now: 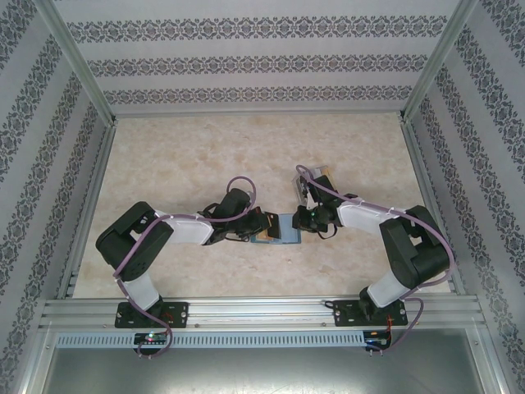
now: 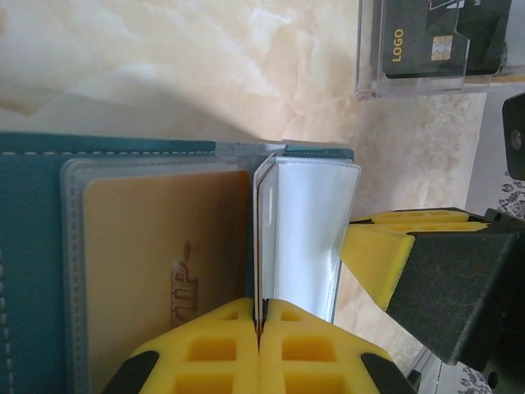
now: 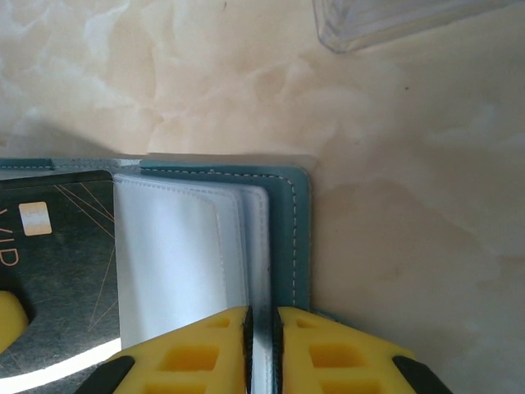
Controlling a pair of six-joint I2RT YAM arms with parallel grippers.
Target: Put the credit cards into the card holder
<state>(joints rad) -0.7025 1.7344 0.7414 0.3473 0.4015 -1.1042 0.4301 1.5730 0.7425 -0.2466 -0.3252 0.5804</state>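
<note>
Now left jaws and right jaws each pinch a sleeve [image 3: 176, 263] of the card holder [image 2: 33, 246]

Teal card holder [image 2: 33, 246], tan card [image 2: 164, 279], beige marbled table [image 2: 205, 74].

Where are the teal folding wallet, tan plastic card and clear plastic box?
teal folding wallet [image 2: 29, 271]: left wrist view, cover.
tan plastic card [image 2: 156, 246]: left wrist view, face.
clear plastic box [image 2: 369, 57]: left wrist view, wall.
</note>
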